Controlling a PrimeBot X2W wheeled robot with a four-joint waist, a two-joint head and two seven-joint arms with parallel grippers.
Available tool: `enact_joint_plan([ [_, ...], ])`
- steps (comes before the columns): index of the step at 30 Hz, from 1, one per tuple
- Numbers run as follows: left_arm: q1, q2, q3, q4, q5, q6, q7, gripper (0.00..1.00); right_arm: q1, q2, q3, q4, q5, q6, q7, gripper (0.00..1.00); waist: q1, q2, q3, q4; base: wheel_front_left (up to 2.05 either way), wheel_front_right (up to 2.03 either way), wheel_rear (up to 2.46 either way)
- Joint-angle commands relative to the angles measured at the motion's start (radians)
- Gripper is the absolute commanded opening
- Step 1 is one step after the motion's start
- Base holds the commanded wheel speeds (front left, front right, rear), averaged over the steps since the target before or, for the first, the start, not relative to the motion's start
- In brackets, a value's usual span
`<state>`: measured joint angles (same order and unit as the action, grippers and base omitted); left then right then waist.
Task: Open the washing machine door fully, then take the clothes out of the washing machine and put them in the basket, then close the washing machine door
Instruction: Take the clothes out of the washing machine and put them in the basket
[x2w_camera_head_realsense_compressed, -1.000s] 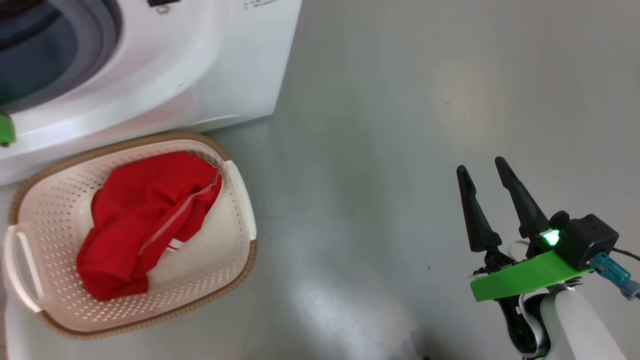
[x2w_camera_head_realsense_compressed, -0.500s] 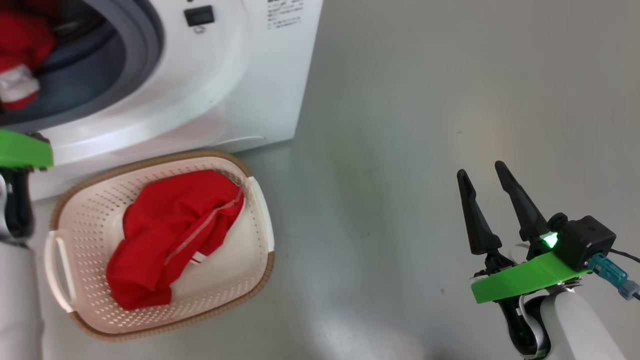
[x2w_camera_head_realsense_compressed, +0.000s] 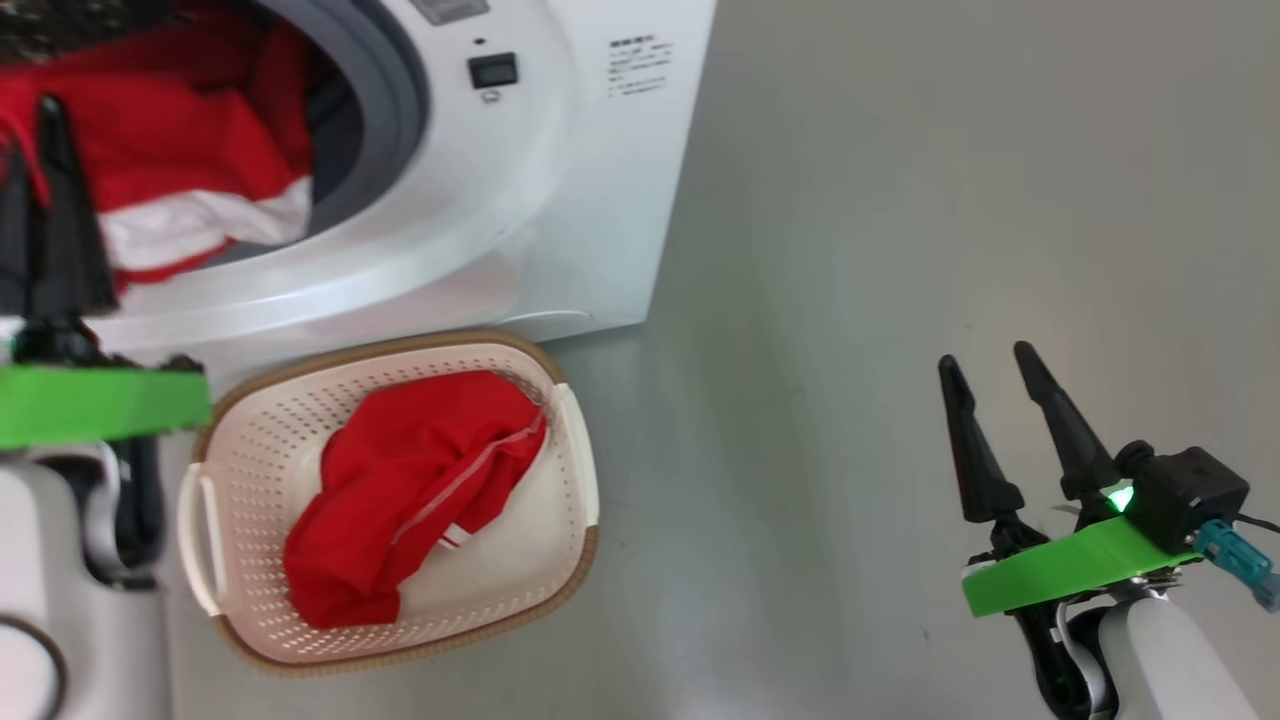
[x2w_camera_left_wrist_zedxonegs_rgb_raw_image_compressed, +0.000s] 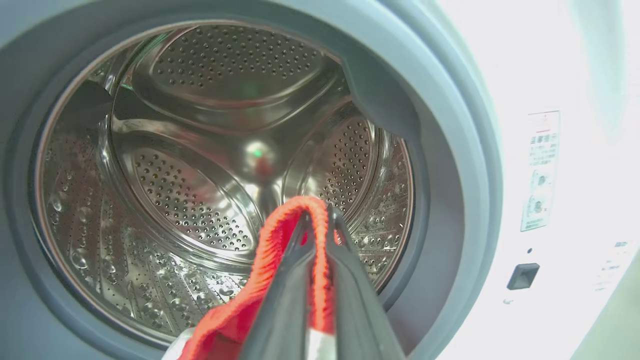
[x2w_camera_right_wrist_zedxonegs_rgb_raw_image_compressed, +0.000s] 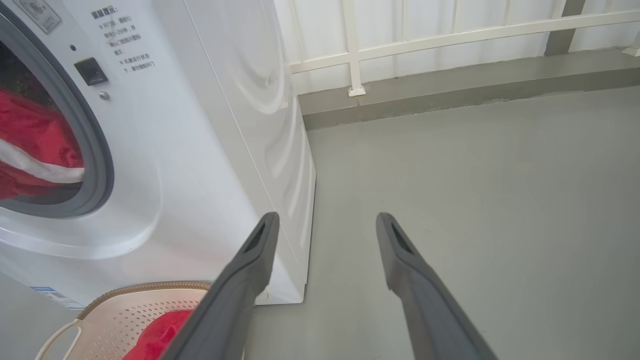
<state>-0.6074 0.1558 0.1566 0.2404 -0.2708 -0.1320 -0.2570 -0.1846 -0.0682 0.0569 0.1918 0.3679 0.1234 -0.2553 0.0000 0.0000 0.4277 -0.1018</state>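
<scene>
head view: the washing machine (x2w_camera_head_realsense_compressed: 560, 200) stands with its round opening uncovered. a red-and-white garment (x2w_camera_head_realsense_compressed: 170, 160) lies in that opening, and the left gripper (x2w_camera_head_realsense_compressed: 40, 120) reaches into it. the basket (x2w_camera_head_realsense_compressed: 400, 346) sits on the floor (x2w_camera_head_realsense_compressed: 900, 200) just in front of the machine, with a second red garment (x2w_camera_head_realsense_compressed: 410, 490) heaped inside. the right gripper (x2w_camera_head_realsense_compressed: 985, 358) hangs well off to the machine's right, jaws spread wide.

left wrist view: the left jaws pinch a fold of the red-and-white garment at the machine's mouth, in front of the steel drum (x2w_camera_left_wrist_zedxonegs_rgb_raw_image_compressed: 200, 125).

right wrist view: the fingers stand apart over the floor beside the machine.
</scene>
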Motion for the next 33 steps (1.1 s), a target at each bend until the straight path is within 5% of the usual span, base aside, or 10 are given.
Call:
enact_joint_plan([
  [1,0.023,0.028,0.023,-0.037,0.008,0.001,-0.005,0.0,0.015,-0.011,0.015,-0.021,-0.002,0.007,-0.006,1.0,0.0,0.0,-0.018,0.019,0.0,0.0,0.0],
  [22,0.335,-0.096,0.07,-0.407,0.02,0.001,-0.005,0.0,0.056,-0.021,-0.004,-0.022,0.001,0.007,-0.006,1.0,0.0,0.0,-0.078,0.075,0.0,0.0,0.0],
  [33,0.373,-0.105,0.051,-0.255,0.023,0.001,-0.005,0.0,0.053,-0.019,0.012,-0.021,0.003,0.007,-0.006,1.0,0.0,0.0,-0.063,0.057,0.0,0.0,0.0],
])
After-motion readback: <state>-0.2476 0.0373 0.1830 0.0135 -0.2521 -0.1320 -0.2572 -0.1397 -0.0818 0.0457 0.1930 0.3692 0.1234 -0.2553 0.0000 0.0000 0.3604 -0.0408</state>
